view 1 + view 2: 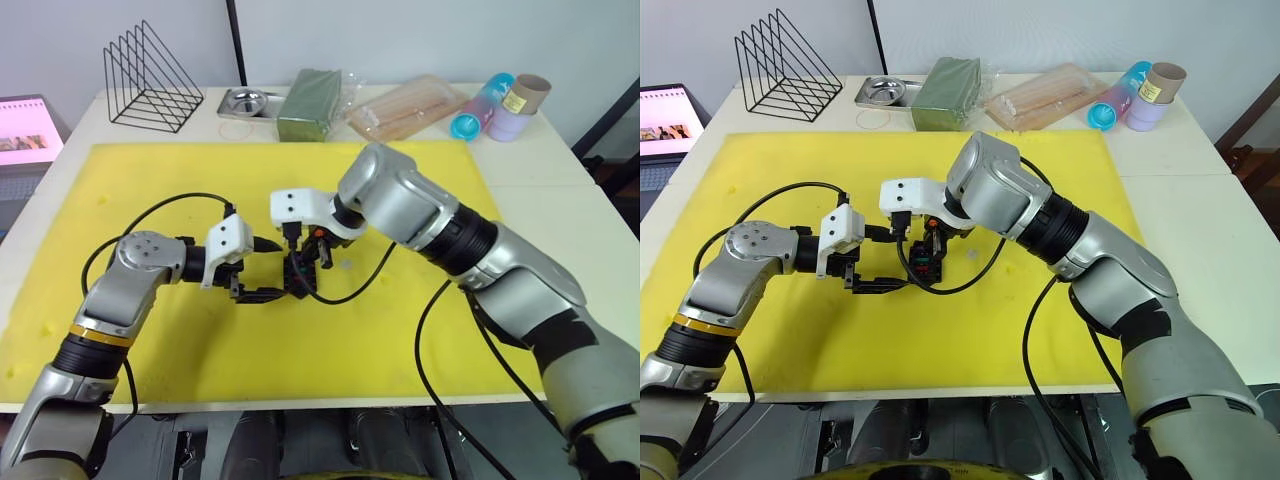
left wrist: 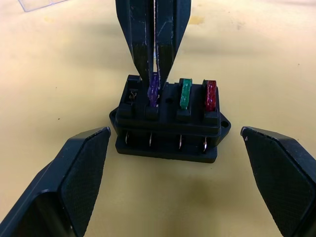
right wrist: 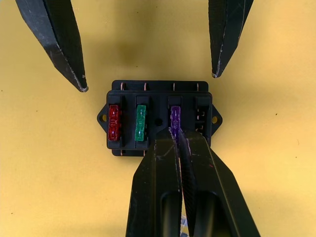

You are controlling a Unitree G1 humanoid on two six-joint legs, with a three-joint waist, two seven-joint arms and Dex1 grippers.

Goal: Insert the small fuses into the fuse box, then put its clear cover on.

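The right hand (image 3: pixel 177 140) is pinched narrow on a greyish-purple fuse (image 3: pixel 175 118), its two fingers pressed together over the end of the fuse, which stands in the third slot of the fuse box (image 3: pixel 159 117) counting from the red one. The fuse box rests flat on the yellow mat (image 1: pixel 400 340), and it is the landmark for the rest. In its row, a red fuse (image 3: pixel 114 122) sits in the end slot, a green fuse (image 3: pixel 141 122) in the slot beside it, then the purple one under the right hand; the slot at the far end from the red fuse holds no fuse. The left hand (image 2: pixel 175 182) is spread wide, its two fingers (image 2: pixel 74 177) standing on either side of the fuse box on the side opposite the right hand, close to the box but not touching it. The clear cover (image 2: pixel 37 4) lies on the mat beyond the fuse box, well apart from it, only its corner seen. At the back of the tabletop (image 1: pixel 560 200), far behind the fuse box, stand a black wire rack (image 1: pixel 150 80), a metal tray (image 1: pixel 245 102) and a green block (image 1: pixel 310 103).
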